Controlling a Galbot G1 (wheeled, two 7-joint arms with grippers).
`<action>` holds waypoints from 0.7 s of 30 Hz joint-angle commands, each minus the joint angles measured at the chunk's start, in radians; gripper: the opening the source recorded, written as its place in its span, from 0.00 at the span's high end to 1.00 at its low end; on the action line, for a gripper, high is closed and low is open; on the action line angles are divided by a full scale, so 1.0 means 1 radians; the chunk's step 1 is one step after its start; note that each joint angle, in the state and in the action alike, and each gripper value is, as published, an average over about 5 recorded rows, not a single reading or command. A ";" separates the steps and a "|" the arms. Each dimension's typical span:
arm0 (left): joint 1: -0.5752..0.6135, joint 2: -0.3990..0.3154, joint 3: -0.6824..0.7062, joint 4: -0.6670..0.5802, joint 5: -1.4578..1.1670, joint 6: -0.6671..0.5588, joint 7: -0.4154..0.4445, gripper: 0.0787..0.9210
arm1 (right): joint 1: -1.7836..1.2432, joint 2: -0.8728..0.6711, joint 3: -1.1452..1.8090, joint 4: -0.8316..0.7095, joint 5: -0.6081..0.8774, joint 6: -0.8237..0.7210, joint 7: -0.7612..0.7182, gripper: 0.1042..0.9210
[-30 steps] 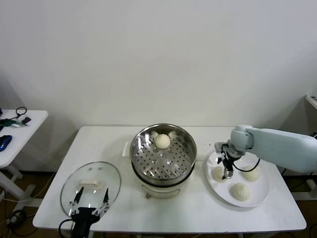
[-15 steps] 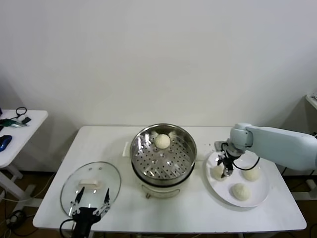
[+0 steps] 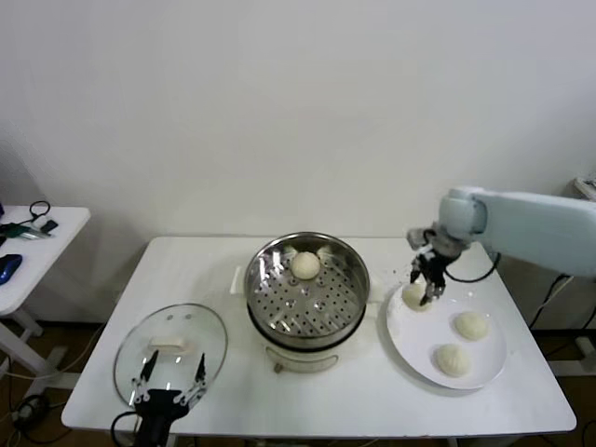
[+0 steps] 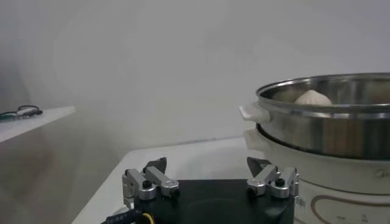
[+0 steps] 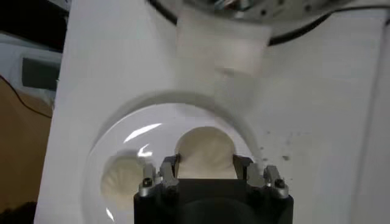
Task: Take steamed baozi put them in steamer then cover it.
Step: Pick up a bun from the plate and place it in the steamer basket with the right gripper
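Observation:
My right gripper [image 3: 426,285] is shut on a cream-white baozi [image 3: 412,297] and holds it above the near-steamer edge of the white plate [image 3: 410,349]. In the right wrist view the baozi [image 5: 206,146] sits between the fingers of the right gripper [image 5: 206,163]. Two more baozi [image 3: 471,325] lie on the plate. One baozi [image 3: 305,264] lies in the steel steamer [image 3: 270,317] at the table's middle. The glass cover [image 3: 200,326] lies flat at the front left. My left gripper [image 3: 169,381] waits open over the cover's near edge.
The steamer's cream handle [image 5: 222,45] shows beyond the plate [image 5: 152,115] in the right wrist view. The left wrist view shows the left gripper [image 4: 207,173] and the steamer [image 4: 329,122] on its cream base. A side table [image 3: 37,242] with cables stands at the far left.
My right gripper has lifted off the plate with a baozi in it and moved up and slightly back. The left arm has not moved.

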 commanded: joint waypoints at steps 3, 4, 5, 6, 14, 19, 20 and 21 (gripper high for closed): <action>0.005 0.007 0.002 -0.007 -0.002 0.001 0.001 0.12 | 0.483 0.175 -0.112 0.065 0.334 -0.008 -0.069 0.38; 0.005 0.008 0.003 -0.009 -0.002 0.001 0.001 0.12 | 0.476 0.195 -0.085 0.083 0.375 -0.032 -0.053 0.38; 0.005 0.009 0.004 -0.010 -0.002 0.001 0.001 0.12 | 0.464 0.214 -0.056 0.101 0.405 -0.057 -0.031 0.38; 0.005 0.010 0.004 -0.011 -0.002 0.001 0.001 0.12 | 0.443 0.235 -0.022 0.120 0.428 -0.082 -0.007 0.38; 0.015 0.015 0.005 -0.035 0.000 -0.002 0.001 0.12 | 0.194 0.470 0.138 0.130 0.474 -0.219 0.171 0.38; 0.026 0.012 -0.001 -0.060 0.004 -0.005 0.000 0.12 | 0.069 0.570 0.135 0.032 0.436 -0.239 0.205 0.38; 0.028 0.010 -0.002 -0.063 0.007 -0.007 -0.001 0.12 | 0.046 0.585 0.132 0.012 0.425 -0.241 0.209 0.38; 0.030 0.009 -0.001 -0.065 0.010 -0.008 -0.002 0.12 | 0.027 0.597 0.130 -0.006 0.414 -0.241 0.212 0.38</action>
